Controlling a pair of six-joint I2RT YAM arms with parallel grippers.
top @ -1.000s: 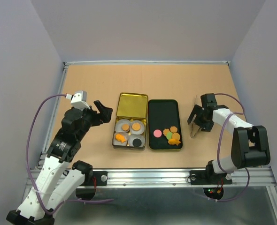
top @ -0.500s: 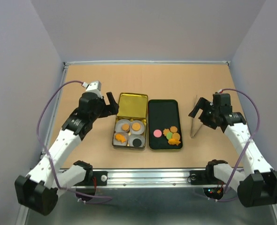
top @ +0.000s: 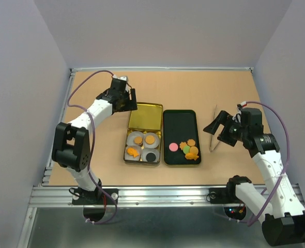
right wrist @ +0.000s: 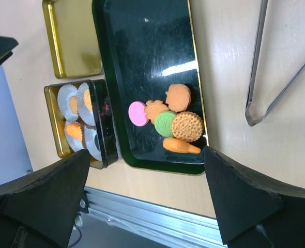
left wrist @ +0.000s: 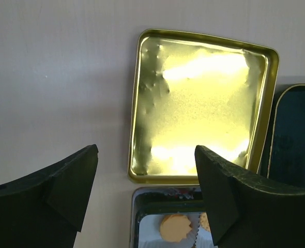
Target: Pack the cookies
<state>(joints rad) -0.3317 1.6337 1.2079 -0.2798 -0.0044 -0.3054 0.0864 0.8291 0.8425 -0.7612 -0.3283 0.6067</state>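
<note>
Small coin-sized cookies (right wrist: pixel 187 126), round brown, pink, green and orange shaped: six lie loose at the 6 o'clock end of the glossy black oblong tray (top: pixel 179 124). Four more sit in white pleated paper cups (right wrist: pixel 69 103) inside the gold rectangular tin (top: pixel 125 155), which is at the tray's 9 o'clock, right against it. The tin's shiny gold lid (left wrist: pixel 201 103) lies inside-up at 12 o'clock of the tin. Thin metal tongs (right wrist: pixel 276 67) lie on the tan table (top: pixel 235 93) at 3 o'clock of the tray, apart from it.

Left gripper (left wrist: pixel 146 152): jaws wide apart, nothing between, hovering by the lid's far left corner. Right gripper (right wrist: pixel 146 151): jaws spread, empty, roughly above the tongs, at the tray's 3 o'clock.

Step, my read: left arm grasps the tin's lid to close it. To do it well, take the lid by its rim. Come in at a slant and close gently; biscuits likely brittle. All four cups look occupied, so lower the lid carefully. Bring the left arm to the tin's lid.
</note>
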